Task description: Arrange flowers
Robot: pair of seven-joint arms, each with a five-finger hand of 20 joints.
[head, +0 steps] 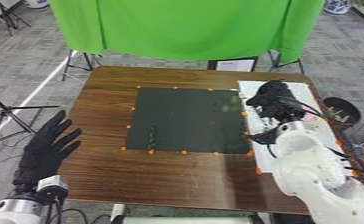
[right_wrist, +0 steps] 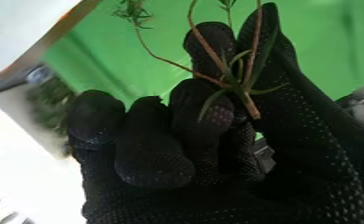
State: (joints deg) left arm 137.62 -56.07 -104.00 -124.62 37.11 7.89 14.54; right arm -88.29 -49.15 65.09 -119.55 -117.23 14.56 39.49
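In the head view my right hand [head: 272, 97] is over the white sheet [head: 265, 162] at the table's right side. In the right wrist view the same hand [right_wrist: 154, 155] has a thin sprig [right_wrist: 249, 97] with narrow green leaves pinched between thumb and fingers, its short cut end pointing toward the palm. A dark green sprig [head: 152, 137] lies on the black mat [head: 189, 132] near its front left corner. Something faint and see-through [head: 229, 104] is at the mat's back right; its shape is hard to tell. My left hand [head: 43, 147], fingers straight, is beside the table's left edge.
Orange markers line the black mat and the sheet on the brown table [head: 147, 177]. A dark round bin [head: 341, 110] stands beyond the table's right edge. A green cloth [head: 187, 30] hangs behind the table, and a tripod [head: 8, 112] stands at the left.
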